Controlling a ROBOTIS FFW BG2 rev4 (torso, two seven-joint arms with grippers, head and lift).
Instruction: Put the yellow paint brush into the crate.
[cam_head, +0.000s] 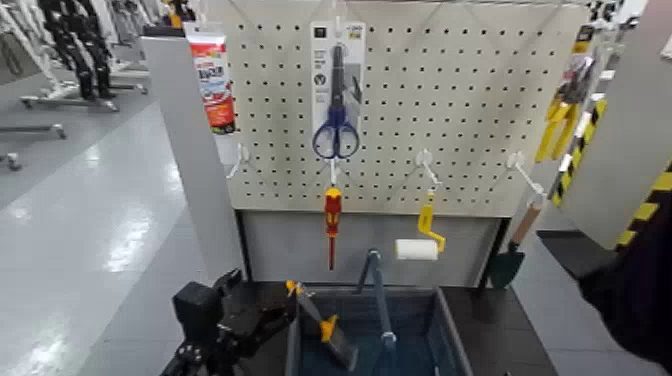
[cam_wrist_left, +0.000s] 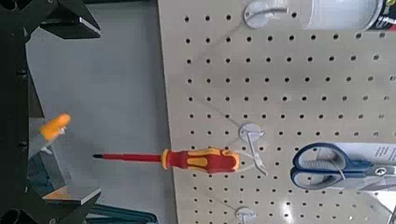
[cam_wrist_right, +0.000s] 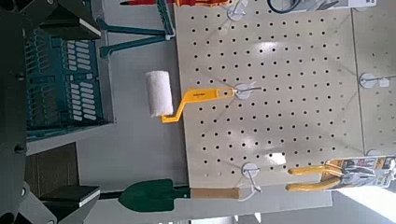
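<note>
The left gripper (cam_head: 262, 300) stands wide open, released, just beside the yellow paint brush (cam_head: 325, 328). The brush sits tilted in the crate (cam_head: 452, 335), its orange-tipped handle end nearest the gripper.

We observe the screwdriver (cam_wrist_left: 204, 161) on the pegboard (cam_wrist_left: 299, 103). Relative to this screwdriver: blue-handled scissors (cam_wrist_left: 334, 168) lie past its handle end; past its shaft tip, we see the paint brush's orange tip (cam_wrist_left: 56, 123) between the left gripper's (cam_wrist_left: 79, 114) parted fingers.
</note>
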